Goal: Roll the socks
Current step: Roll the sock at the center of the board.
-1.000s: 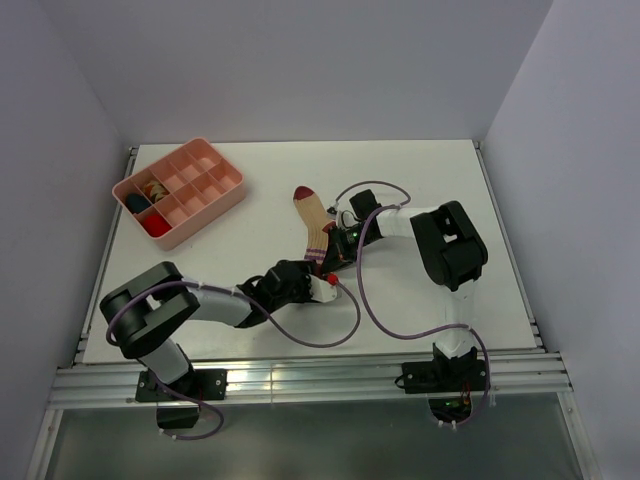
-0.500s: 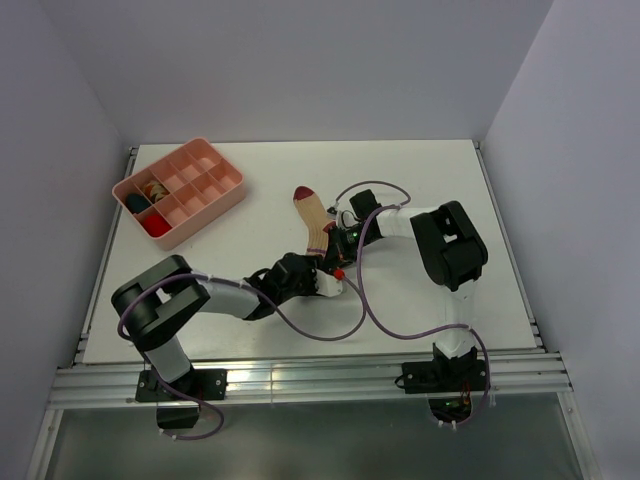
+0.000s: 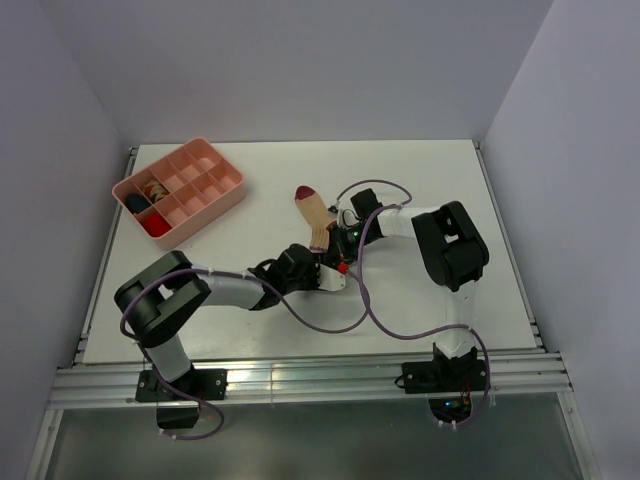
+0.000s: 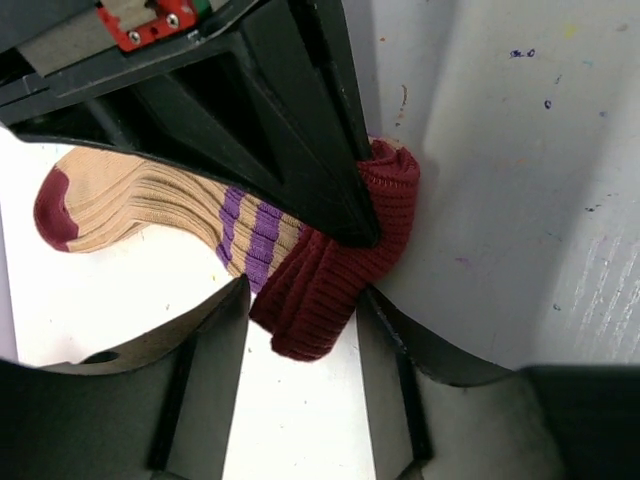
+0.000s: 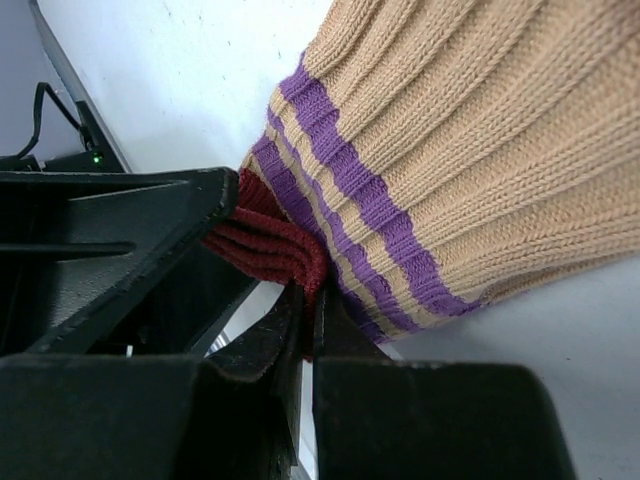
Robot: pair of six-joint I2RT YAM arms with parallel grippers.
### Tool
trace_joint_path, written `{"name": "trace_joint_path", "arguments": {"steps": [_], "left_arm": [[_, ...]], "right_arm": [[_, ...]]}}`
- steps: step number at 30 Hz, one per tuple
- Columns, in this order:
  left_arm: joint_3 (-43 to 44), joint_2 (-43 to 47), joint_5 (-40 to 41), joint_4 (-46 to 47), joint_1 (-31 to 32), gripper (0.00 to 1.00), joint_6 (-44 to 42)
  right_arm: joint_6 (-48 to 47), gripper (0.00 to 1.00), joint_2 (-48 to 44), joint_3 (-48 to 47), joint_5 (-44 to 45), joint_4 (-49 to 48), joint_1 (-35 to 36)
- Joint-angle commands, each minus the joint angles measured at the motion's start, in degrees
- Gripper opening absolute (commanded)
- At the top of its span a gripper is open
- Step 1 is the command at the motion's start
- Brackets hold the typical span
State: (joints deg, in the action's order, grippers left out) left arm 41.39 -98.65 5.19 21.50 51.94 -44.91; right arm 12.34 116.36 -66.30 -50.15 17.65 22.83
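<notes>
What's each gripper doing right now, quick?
Left gripper: open, jaws straddling the red cuff of the sock.
Right gripper: shut on the sock, at that cuff.

The top external camera looks down from above and behind the arm bases (image 3: 440, 375), taking in the whole surface (image 3: 430, 180) from afar. Both wrist cameras sit very close, low over it, facing each other across the tan sock (image 4: 140, 205), which all three views share.

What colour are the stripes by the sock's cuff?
Purple stripes on the tan sock; right wrist view shows them best.
</notes>
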Motion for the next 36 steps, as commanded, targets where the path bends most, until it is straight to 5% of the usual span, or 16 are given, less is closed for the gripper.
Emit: {"name": "trace_joint_path", "arguments": {"steps": [1, 10, 16, 21, 23, 25, 28, 36], "left_arm": [[1.24, -2.25, -1.67, -6.28, -0.44, 0.51, -0.62], [4.75, -3.21, -3.96, -12.17, -0.35, 0.32, 2.01], [9.31, -3.21, -7.81, -20.87, -0.35, 0.03, 4.38], [15.47, -4.62, -11.6, -30.45, -0.88, 0.0, 6.93], [17.15, -4.71, -9.34, -30.91, -1.23, 0.03, 9.12], [15.32, -3.57, -7.66, -27.06, -1.32, 0.24, 9.48], [10.22, 0.47, -5.45, -22.04, -1.58, 0.39, 10.54], [-1.03, 11.2, -3.7, -8.06, -0.79, 0.56, 11.25]], "right_arm": [[-2.58, 0.0, -0.43, 0.82, 6.47, 1.86, -0.59], [-2.58, 0.0, -0.69, 0.74, 5.94, 1.95, -0.51], [-2.67, 0.0, -1.66, 1.0, 6.47, 1.6, -0.51], [-2.06, 0.0, -3.41, 2.32, 7.52, -0.51, -0.51], [-1.88, 0.0, -3.15, 2.41, 7.7, -0.69, -0.59], [-1.7, 0.0, -2.72, 2.41, 7.44, -0.6, -0.51], [-1.53, 0.0, -2.19, 2.49, 7.44, -0.86, -0.59], [-1.26, 0.0, -2.54, 2.58, 6.91, -1.12, -0.51]]}}
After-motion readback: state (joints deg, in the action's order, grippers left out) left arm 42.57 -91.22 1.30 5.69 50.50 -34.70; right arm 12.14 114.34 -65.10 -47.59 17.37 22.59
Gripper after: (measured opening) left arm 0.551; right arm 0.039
